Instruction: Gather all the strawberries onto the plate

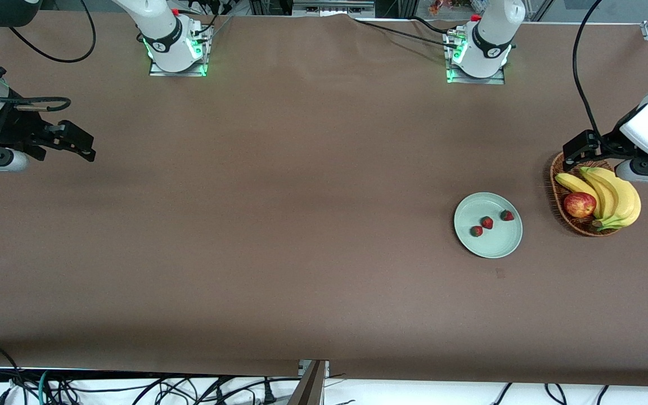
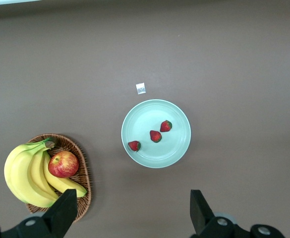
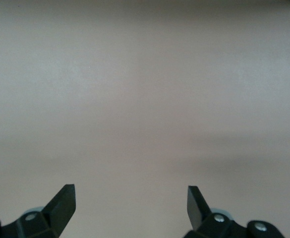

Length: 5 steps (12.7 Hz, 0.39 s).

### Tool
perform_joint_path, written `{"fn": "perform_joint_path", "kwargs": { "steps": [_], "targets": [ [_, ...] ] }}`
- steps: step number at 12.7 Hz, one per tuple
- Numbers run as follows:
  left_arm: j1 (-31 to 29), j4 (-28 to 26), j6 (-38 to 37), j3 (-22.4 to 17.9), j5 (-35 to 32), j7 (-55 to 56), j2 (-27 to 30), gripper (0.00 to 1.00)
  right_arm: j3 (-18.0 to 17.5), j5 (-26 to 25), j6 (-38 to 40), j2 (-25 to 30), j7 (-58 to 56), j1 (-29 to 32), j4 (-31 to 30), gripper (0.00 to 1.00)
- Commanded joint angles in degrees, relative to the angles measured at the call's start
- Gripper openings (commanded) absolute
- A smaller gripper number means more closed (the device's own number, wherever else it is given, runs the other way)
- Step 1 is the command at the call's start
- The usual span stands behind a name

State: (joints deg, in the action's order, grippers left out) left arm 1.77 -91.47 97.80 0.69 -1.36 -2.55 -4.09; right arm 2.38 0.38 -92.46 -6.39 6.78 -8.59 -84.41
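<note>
A: Front view, go.
B: I see 3 strawberries on the plate, which sits toward the left arm's end of the table, just beside the wicker basket with bananas and an apple. My left gripper hangs over the basket's rim. My right gripper hangs over bare table at the right arm's end.
A: Left wrist view?
B: Left gripper jaws spread wide, holding nothing. Plate with the 3 strawberries inside, apart from each other. Basket, bananas and apple beside it. Small white scrap on the table near the plate.
A: Right wrist view?
B: Right gripper jaws wide open, empty, only table under it.
</note>
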Motion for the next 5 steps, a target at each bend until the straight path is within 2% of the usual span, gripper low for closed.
{"fn": "perform_joint_path", "kwargs": {
  "steps": [1, 3, 5],
  "targets": [
    [-0.36, -5.55, 1.88, 0.01, 1.27, 0.44, 3.29, 1.0, -0.1, -0.03, -0.01, -0.2, 0.34, -0.28, 1.0, 0.99],
    [-0.36, -8.18, 1.34, 0.01, 1.27, 0.52, 5.92, 1.0, 0.16, 0.76, 0.52, -0.29, 0.43, 0.07, 0.91, 0.99],
    [-0.36, -9.25, 1.34, 0.01, 1.27, 0.53, 6.2, 1.0, 0.25, 0.76, 0.87, -0.29, 0.34, 0.07, 0.82, 0.99]
  ]
}}
